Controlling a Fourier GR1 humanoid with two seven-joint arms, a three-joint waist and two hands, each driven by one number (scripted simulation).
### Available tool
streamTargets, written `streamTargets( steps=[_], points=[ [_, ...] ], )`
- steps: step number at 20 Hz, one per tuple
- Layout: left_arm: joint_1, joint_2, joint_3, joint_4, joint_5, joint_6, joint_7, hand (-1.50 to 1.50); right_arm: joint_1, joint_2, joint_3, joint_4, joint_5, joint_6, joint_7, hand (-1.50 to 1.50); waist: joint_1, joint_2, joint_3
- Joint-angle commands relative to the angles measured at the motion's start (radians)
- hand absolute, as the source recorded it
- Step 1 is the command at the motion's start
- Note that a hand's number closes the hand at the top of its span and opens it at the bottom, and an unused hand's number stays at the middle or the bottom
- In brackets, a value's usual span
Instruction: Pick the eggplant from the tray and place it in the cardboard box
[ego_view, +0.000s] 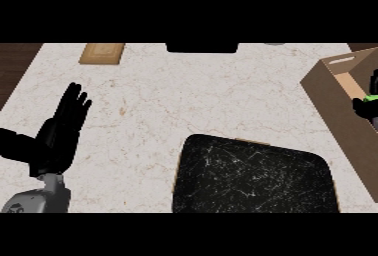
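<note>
Placement step, by my read: right robot hand (371, 102) sits inside the brown open-topped cardboard box (328, 80), fingers curled round something with a green tip, probably the eggplant (362, 102), mostly hidden; advice: lower well inside the box wall before letting go, clear of the rim. Black speckled rectangular tray (255, 175) lies well to that hand's left; left robot hand (59, 127) rests open, fingers up, far left; pale marbled tabletop (192, 95) carries a small tan wooden board (102, 53) at its far edge.

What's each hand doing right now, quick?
Left hand: open, fingers straight, resting at the counter's left.
Right hand: inside the cardboard box, beside something green; fingers cannot be told.
</note>
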Motion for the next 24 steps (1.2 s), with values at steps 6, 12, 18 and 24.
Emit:
streamTargets(
  steps=[6,12,18,24],
  points=[
    [-0.022,-0.027,-0.023,0.054,-0.047,0.012,-0.041,0.00,-0.056,0.015,-0.074,0.369,-0.048,-0.139,-0.215,-1.50,-0.009,-0.003,0.001],
    [0.005,0.020,0.015,-0.015,0.006,-0.028,0.006,0.00,-0.121,0.032,-0.220,0.292,-0.204,-0.355,-0.400,-1.50,-0.003,-0.007,0.004],
    [-0.004,-0.012,0.015,0.016,-0.006,0.003,-0.007,0.00,-0.220,0.046,-0.370,0.304,-0.458,-0.217,-0.432,-1.50,-0.021,-0.010,0.001],
    [0.042,-0.011,0.014,-0.018,-0.007,-0.005,-0.023,0.00,-0.180,0.059,-0.552,0.300,-0.720,-0.099,-0.448,-1.50,-0.030,-0.013,0.001]
  ],
)
